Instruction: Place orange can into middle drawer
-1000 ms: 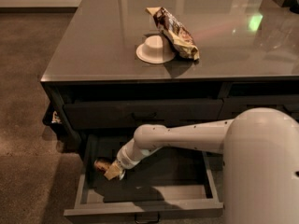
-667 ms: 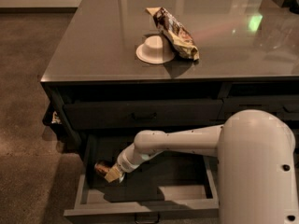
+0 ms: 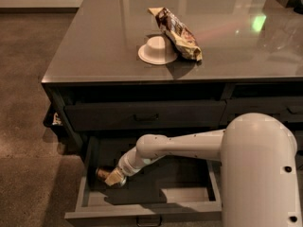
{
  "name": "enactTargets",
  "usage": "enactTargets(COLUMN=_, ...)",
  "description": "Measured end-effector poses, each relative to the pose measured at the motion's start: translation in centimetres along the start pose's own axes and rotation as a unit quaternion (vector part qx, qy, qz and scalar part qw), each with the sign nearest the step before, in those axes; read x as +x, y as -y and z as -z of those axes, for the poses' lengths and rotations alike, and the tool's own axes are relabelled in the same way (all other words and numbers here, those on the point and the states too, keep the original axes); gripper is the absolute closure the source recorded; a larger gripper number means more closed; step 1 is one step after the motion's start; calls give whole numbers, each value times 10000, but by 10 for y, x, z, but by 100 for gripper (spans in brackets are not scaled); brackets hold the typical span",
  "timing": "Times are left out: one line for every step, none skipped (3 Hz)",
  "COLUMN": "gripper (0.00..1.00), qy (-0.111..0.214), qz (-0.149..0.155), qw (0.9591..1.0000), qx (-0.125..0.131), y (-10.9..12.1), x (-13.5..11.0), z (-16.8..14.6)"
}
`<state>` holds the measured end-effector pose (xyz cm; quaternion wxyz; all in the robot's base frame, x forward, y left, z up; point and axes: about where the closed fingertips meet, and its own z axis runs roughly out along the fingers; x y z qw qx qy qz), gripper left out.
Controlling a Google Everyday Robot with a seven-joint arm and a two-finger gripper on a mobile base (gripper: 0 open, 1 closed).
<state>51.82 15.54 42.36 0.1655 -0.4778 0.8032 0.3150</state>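
I see the middle drawer (image 3: 182, 196) pulled open: dark grey flat front, small bar handle at centre, paler grey inner walls. The orange can (image 3: 101, 173) lies on its side on the drawer floor at the left end, its orange-brown body dim in shadow. The gripper (image 3: 115, 177) sits inside the drawer, right against the can's right side.

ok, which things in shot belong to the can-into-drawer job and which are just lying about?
Job:
- orange can, at the left end inside the open middle drawer
- pincer, down in that drawer, right at the can

Lying about:
- snack bag and white dish, both on the tabletop
- closed upper drawer
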Motion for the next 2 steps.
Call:
enactTargets(gripper=0, qy=0, qz=0, qw=10000, qx=0, y=0, x=0, z=0)
enactTargets(gripper=0, qy=0, qz=0, qw=10000, qx=0, y=0, x=0, z=0)
